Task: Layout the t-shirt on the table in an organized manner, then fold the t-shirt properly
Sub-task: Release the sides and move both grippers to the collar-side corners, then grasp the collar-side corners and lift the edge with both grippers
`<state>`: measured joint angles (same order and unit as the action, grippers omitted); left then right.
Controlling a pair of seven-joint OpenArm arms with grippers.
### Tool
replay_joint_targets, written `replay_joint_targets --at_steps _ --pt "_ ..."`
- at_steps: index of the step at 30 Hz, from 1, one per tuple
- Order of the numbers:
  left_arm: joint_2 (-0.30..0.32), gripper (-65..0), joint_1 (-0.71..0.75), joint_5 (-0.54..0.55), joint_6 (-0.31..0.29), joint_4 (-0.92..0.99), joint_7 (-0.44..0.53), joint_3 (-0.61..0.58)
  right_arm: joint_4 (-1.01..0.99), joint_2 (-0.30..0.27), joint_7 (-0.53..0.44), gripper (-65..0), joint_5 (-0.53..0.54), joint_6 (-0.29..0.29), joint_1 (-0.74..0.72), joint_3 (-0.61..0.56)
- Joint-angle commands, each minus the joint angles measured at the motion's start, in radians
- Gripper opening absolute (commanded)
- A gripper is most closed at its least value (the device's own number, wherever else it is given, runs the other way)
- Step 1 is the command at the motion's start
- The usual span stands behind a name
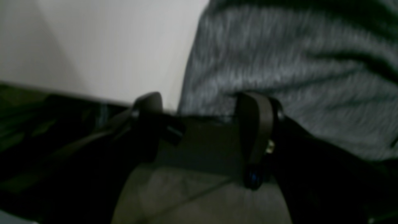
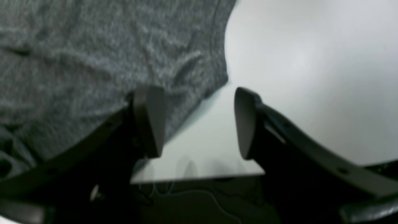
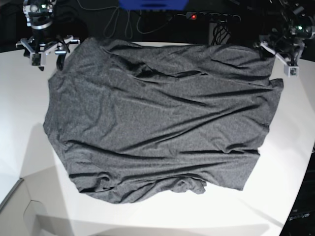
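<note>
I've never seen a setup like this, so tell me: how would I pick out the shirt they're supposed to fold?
Look at the big white table with the curved edge. Spread across most of it lies the shirt, reaching from one robot arm's end effector at the far corner to the other's. It is the only cloth there: dark heather grey, wrinkled, against plain white.

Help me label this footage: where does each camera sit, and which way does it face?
Left wrist: on the left arm, looking past the open left gripper at the t-shirt edge.
Right wrist: on the right arm, looking past the open right gripper at shirt hem and table.
Base: overhead, facing down on the spread shirt, both grippers at its far corners.
All three views share the shirt and table.
</note>
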<state>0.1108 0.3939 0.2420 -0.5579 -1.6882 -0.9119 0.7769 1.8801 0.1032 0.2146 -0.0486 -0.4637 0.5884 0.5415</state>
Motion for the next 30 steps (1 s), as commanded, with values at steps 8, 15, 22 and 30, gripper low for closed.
replay_joint_targets --at_steps 8,15,22,30 --pt "0.013 -51.2 -0.026 0.01 -0.008 -0.014 0.015 0.002 0.089 0.03 -0.03 -29.1 0.01 -0.011 0.08 -0.013" --pt "0.016 -64.3 -0.042 0.016 -0.009 -0.026 0.006 0.002 0.085 0.048 -0.022 -29.1 0.01 -0.234 0.129 -0.079" --pt "0.02 -65.0 -0.042 0.02 -0.009 -0.028 0.007 0.002 0.079 0.048 -0.022 -29.1 0.003 -0.234 0.166 -0.154" --pt "0.02 -65.0 -0.043 0.02 -0.009 -0.028 0.012 0.002 -0.007 0.03 -0.022 -29.1 0.002 -0.234 0.163 -0.208"
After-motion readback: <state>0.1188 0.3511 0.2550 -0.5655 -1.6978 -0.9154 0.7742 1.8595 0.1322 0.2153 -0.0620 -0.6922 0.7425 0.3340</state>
